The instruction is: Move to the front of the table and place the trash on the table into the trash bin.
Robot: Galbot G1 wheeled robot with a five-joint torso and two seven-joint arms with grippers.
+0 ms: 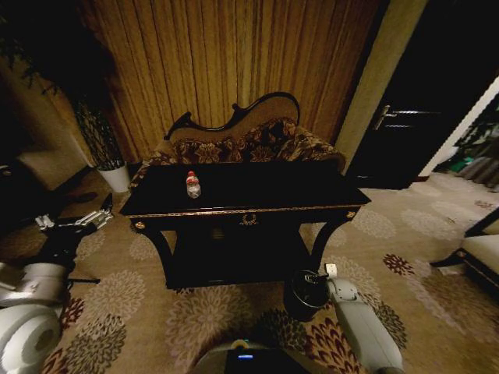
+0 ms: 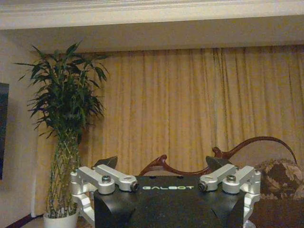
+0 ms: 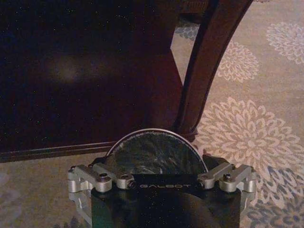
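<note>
While the right gripper (image 1: 318, 277) hung low over the trash bin (image 3: 156, 152), seemingly for a drop, its jaws stood open. Beyond, the bottle (image 1: 192, 185) stood upright on the table (image 1: 312, 195); the left gripper (image 1: 105, 209) waited aside, jaws spread.

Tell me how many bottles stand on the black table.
1. The bottle stands upright on the table's left part, near the front edge. Smaller trash may be hidden in the dark.

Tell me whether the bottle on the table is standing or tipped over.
Upright. In the head view the bottle stands on the table near its left end, red cap on top, label band level around its body.
</note>
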